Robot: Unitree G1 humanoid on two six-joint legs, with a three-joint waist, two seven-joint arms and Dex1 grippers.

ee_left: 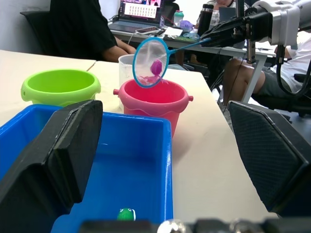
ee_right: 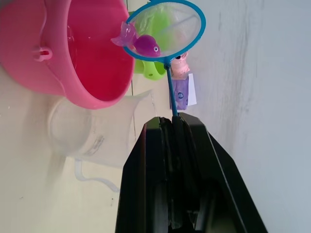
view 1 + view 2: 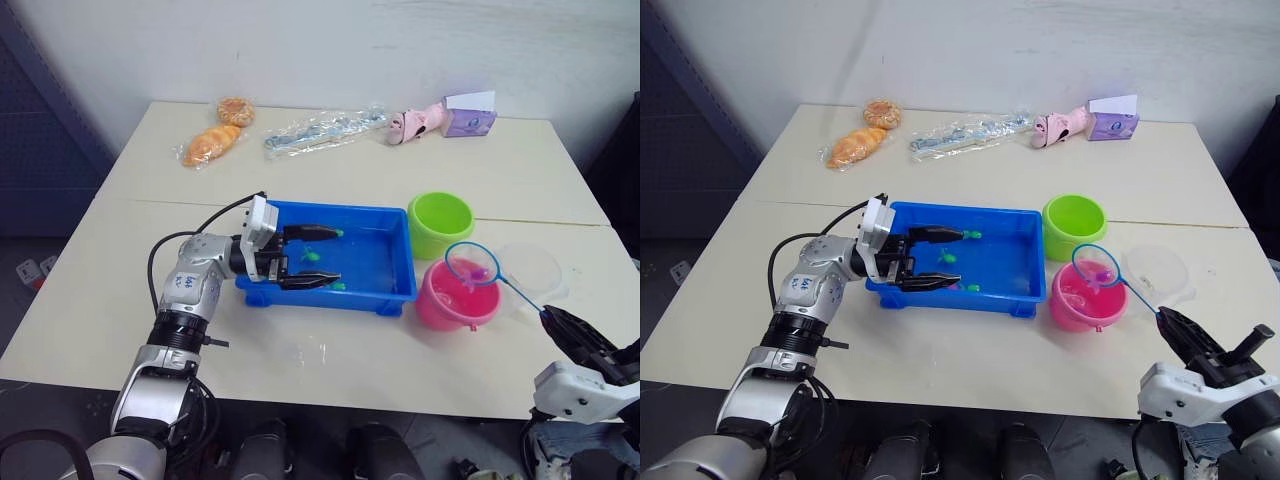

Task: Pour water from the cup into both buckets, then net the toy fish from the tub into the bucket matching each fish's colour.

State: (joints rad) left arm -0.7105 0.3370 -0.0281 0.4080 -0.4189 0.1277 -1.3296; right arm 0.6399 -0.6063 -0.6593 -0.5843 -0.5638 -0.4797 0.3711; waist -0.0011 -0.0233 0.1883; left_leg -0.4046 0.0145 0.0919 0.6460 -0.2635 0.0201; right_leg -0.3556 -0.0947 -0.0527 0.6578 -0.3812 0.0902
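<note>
The right tool [image 3: 1162, 318] is clamped on the thin handle of the net [image 3: 472, 264], whose blue hoop hangs over the pink bucket [image 3: 455, 295] with 1 magenta fish [image 2: 144, 45] lying in the mesh. The green bucket [image 3: 440, 222] stands just behind the pink one, the clear cup [image 3: 535, 272] beside it. The left tool [image 3: 308, 257] reaches over the near-left end of the blue tub [image 3: 390, 290], its fingers [image 3: 308, 282] spread apart and holding nothing, with green fish [image 3: 309, 255] between them in the tub on the table [image 3: 120, 280].
</note>
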